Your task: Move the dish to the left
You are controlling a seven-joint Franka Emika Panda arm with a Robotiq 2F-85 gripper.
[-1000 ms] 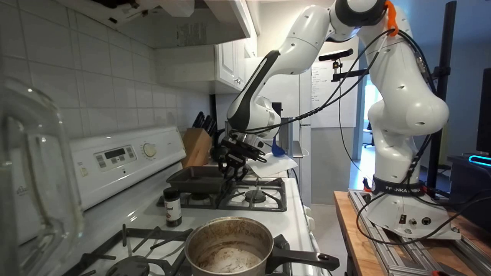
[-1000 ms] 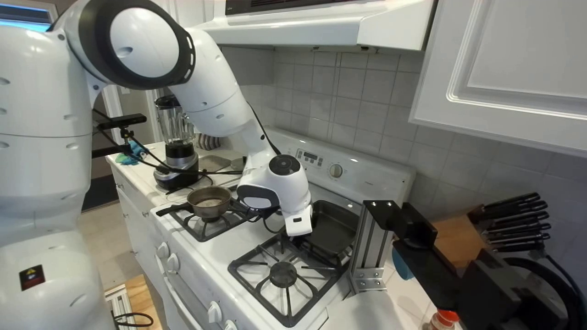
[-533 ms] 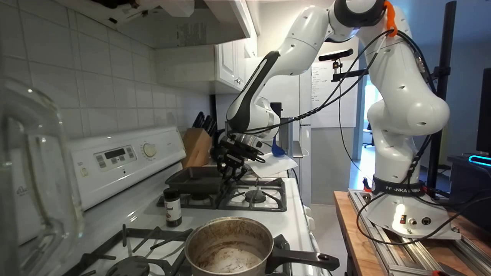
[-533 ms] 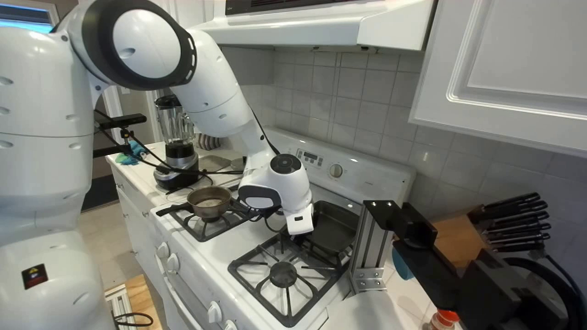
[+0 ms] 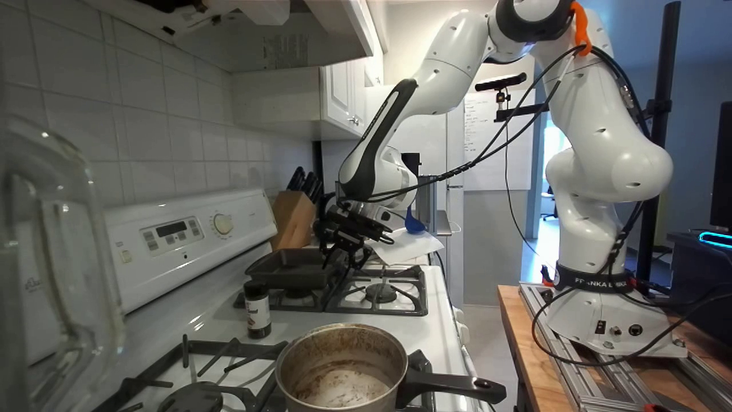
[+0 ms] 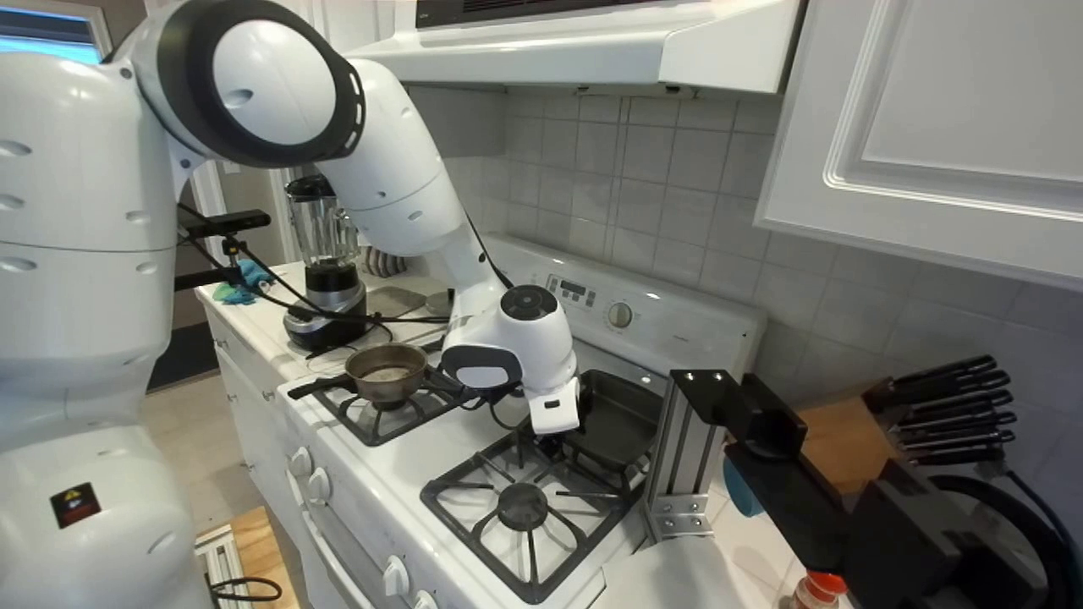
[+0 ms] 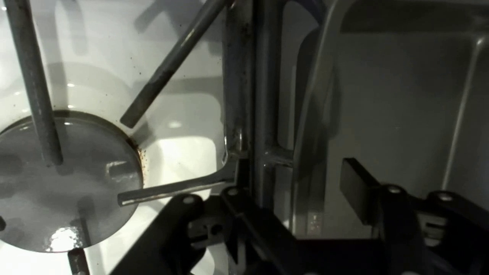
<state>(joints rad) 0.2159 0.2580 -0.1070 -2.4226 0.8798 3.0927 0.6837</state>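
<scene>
The dish (image 5: 294, 276), a dark grey squarish pan, rests on a rear burner grate in both exterior views. In the wrist view the dish (image 7: 389, 95) fills the right side, its near wall running up the middle. My gripper (image 7: 296, 170) stands open astride that wall. One finger (image 7: 361, 189) is over the pan's inside; the opposite finger (image 7: 243, 173) is outside, above the grate. Gaps show between both pads and the wall. The gripper (image 5: 346, 263) is at the dish's edge in an exterior view; in another, the wrist hides its fingers beside the dish (image 6: 616, 423).
A steel pot (image 5: 343, 366) with a black handle occupies a burner, and a dark-capped jar (image 5: 257, 312) stands near the dish. Behind are a knife block (image 5: 293, 220) and the stove's control panel (image 5: 189, 232). A metal upright (image 6: 681, 457) rises near the dish's far end.
My gripper's fingers have spread apart to either side of the dish's wall. In an exterior view the dish has slid slightly left. The arm has moved only a little.
</scene>
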